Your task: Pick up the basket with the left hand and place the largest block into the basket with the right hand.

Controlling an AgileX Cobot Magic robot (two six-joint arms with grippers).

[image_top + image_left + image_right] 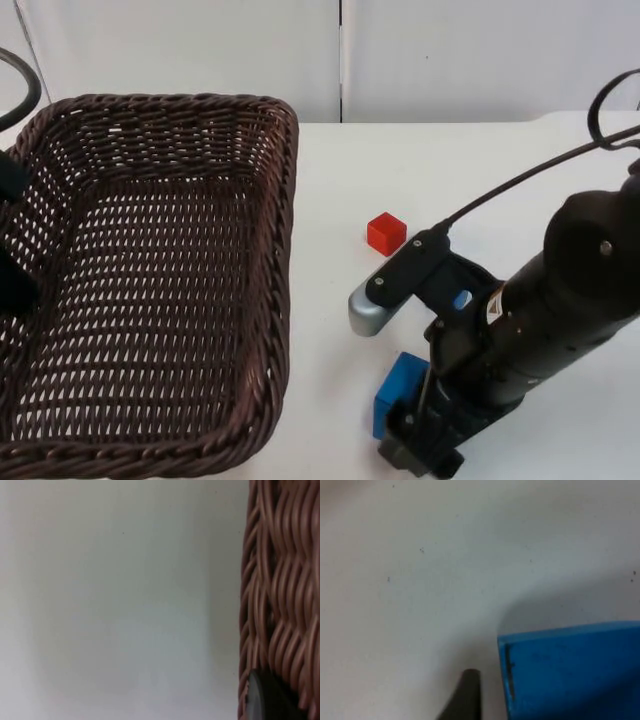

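- The right gripper [415, 440] is low over the white table [470, 190], at the near edge of the top view, right at the blue block [398, 390]. In the right wrist view one black fingertip [466, 695] stands just beside the block's edge with a thin gap of table between them. The fingers look spread around the block rather than pressed onto it, but the second finger is hidden, so this is a judgement.
- The blue block [570, 672] lies flat on the table, well to the right of the basket. It looks like the largest block.
- A smaller red block [386, 233] sits farther back on the table, apart from the blue one.
- The left gripper [15, 280] is at the left rim of the brown wicker basket [285, 250]. In the left wrist view a dark fingertip [260, 700] lies against the weave [280, 580]. Whether those fingers are clamped on the rim cannot be told.
- Risk: if the right fingers close off-centre, the block could twist or slide away across the smooth table.
- Risk: if the left grasp on the rim is shallow, the basket may tilt or slip when lifted.
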